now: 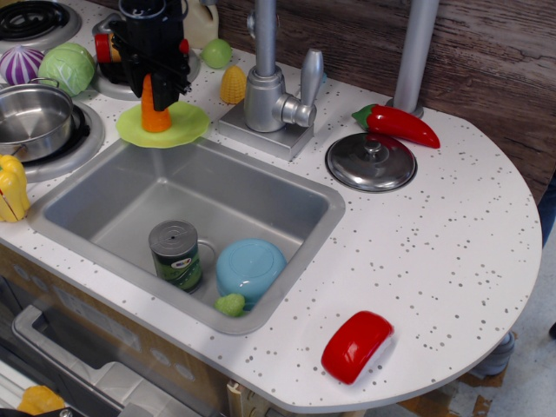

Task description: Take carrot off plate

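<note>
The orange carrot (155, 115) stands upright, tip up, on the lime-green plate (188, 129), which lies on the counter at the sink's back left corner. My black gripper (157, 87) comes down from above. Its fingers are closed around the carrot's upper part and hide the tip. The carrot's base still touches the plate.
The steel sink (287, 195) holds a can (176, 254), a light-blue bowl (250, 269) and a small green piece (230, 305). A faucet (271, 87), corn cob (233, 85), steel lid (371, 162), red chili pepper (398, 124), pot (33, 117), cabbage (67, 68) and a red object (356, 346) stand around.
</note>
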{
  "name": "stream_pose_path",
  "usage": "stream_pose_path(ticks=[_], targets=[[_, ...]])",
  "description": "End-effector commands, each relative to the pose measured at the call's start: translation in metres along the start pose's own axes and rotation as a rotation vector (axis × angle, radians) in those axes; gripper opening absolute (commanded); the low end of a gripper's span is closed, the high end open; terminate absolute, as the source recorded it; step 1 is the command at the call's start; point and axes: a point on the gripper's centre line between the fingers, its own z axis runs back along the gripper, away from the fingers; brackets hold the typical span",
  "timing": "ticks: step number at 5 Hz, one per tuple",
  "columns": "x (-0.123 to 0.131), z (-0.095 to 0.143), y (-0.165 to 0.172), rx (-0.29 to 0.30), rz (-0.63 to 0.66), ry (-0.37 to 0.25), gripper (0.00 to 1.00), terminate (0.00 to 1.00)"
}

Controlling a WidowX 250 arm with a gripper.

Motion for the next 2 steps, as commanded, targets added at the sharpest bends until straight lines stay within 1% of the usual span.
stream_pose_path(ticks=[1, 2], targets=[[-0.013, 0.063, -0.012, 0.085, 0.11, -0.011, 0.0, 0.0], [-0.035, 0.057, -0.031, 0.083, 0.177, -0.018, 0.0, 0.0]])
